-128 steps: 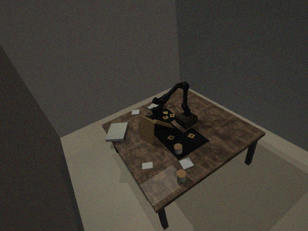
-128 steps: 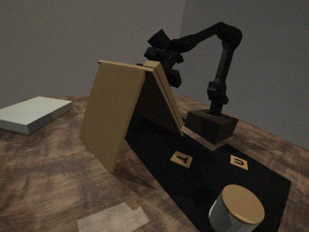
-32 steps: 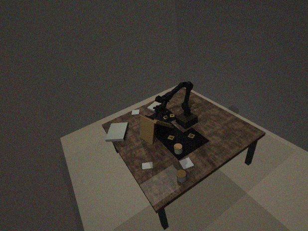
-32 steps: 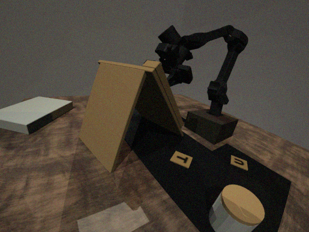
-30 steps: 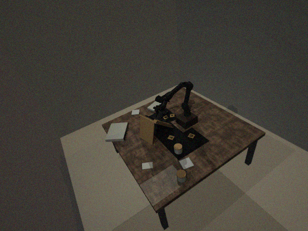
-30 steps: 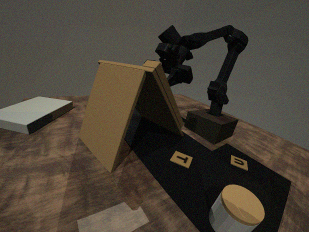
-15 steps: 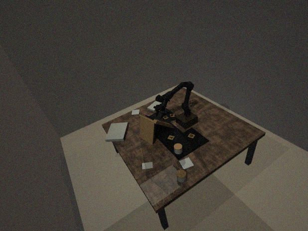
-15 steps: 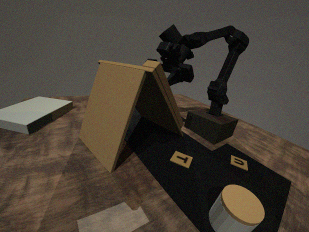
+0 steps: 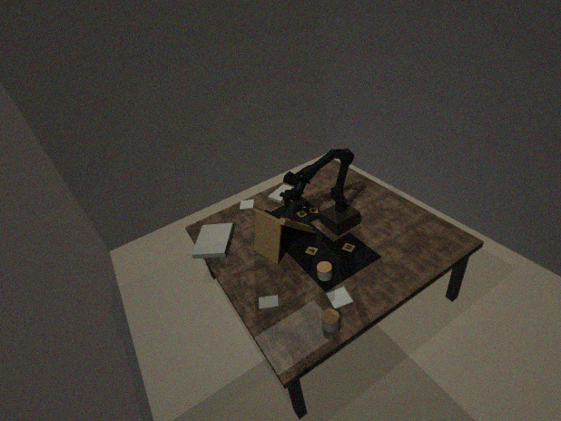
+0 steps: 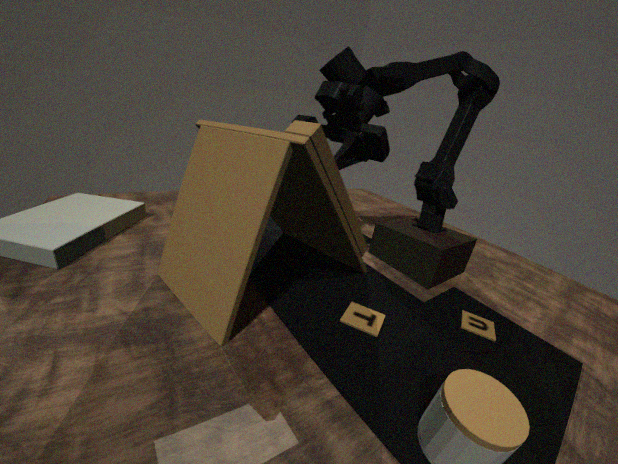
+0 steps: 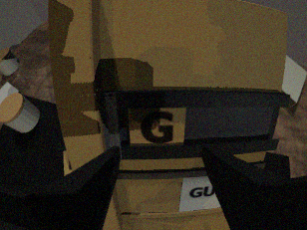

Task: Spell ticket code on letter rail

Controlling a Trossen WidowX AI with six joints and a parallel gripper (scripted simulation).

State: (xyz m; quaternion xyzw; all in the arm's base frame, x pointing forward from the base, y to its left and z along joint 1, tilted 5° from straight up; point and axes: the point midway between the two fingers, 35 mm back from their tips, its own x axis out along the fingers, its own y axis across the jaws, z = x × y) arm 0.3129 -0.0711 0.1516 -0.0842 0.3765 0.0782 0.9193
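Note:
The tan A-frame board (image 9: 268,233) (image 10: 225,215) (image 11: 198,34) stands on the table. In the wrist view its dark letter rail (image 11: 225,115) holds a tan G tile (image 11: 157,126) near the left end. A white ticket (image 11: 197,192) below the rail reads "GU"; the rest is hidden by a finger. My gripper (image 11: 161,151) (image 10: 350,150) (image 9: 290,206) is open, facing the rail, with its fingers below and to either side of the G tile, apart from it. A T tile (image 10: 362,318) (image 9: 311,249) and a U tile (image 10: 478,325) (image 9: 348,247) lie flat on the black mat (image 10: 400,380) (image 9: 359,260).
Two more tiles (image 9: 301,213) (image 9: 313,210) lie on the mat by the arm base (image 9: 340,220) (image 10: 422,250). One lidded jar (image 9: 324,270) (image 10: 475,417) stands on the mat, another (image 9: 330,320) near the table's front edge. A white box (image 9: 212,239) (image 10: 60,227) and paper squares (image 9: 268,301) (image 9: 339,297) lie around.

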